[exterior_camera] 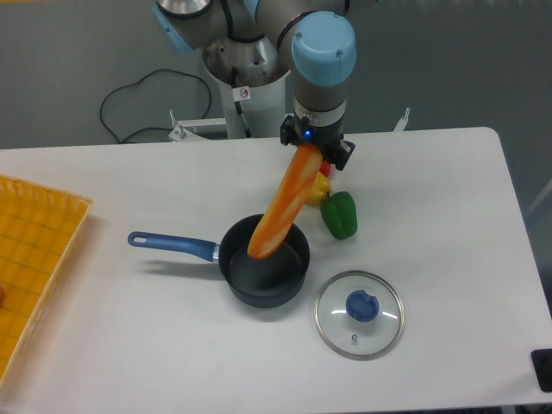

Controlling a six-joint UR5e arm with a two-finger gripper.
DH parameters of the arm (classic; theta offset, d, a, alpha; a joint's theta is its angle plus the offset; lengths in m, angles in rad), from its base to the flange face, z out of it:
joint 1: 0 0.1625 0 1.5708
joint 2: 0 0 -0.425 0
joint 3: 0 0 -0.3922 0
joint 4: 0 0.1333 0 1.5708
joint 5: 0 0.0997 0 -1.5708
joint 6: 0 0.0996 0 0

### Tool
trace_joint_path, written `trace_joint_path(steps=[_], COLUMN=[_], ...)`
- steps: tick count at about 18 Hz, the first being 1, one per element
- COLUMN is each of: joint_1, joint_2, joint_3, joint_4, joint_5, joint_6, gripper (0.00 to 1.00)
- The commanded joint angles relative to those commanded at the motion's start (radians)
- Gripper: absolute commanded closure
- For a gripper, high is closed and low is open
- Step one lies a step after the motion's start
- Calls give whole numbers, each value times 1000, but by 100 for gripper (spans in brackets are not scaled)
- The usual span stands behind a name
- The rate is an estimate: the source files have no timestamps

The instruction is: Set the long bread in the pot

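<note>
Bread (pixel 283 203) hangs tilted from my gripper (pixel 316 153), top end clamped between the fingers, lower end over the pot's (pixel 264 263) opening, seemingly just above or at the rim level; can't tell if it touches the bottom. Pot sits mid-surface, blue handle (pixel 172 244) pointing left.

Step in hand, as I judge it: carry done, bread lined up over the pot, release pending. Next move calls for lowering so the low end seats inside the pot, then opening the gripper. Bread is longer than the pot is wide, so it will likely end up leaning on the rim; could tip out or nudge the pot if dropped from height.

Around it: glass lid (pixel 358 313) with blue knob lies just right of the pot, apart from it. Green pepper (pixel 340 215) near the pot's upper right, yellow pepper (pixel 319 190) mostly behind the bread, a bit of red behind that. Yellow tray (pixel 34 250) at the left edge. White surface (pixel 431 224), grey wall behind, black cable (pixel 129 103) on the floor near the arm's base.
</note>
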Motion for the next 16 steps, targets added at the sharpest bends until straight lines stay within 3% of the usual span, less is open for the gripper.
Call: trace_joint_path(steps=[7,12,16], joint_1=[-23,-52,-74], joint_2=[-69,-121,-147], joint_3=[8,12,20], joint_4=[9,74,86], joint_5=[0,2,6], joint_6=[-40,-97,-117], gripper=[96,96,85])
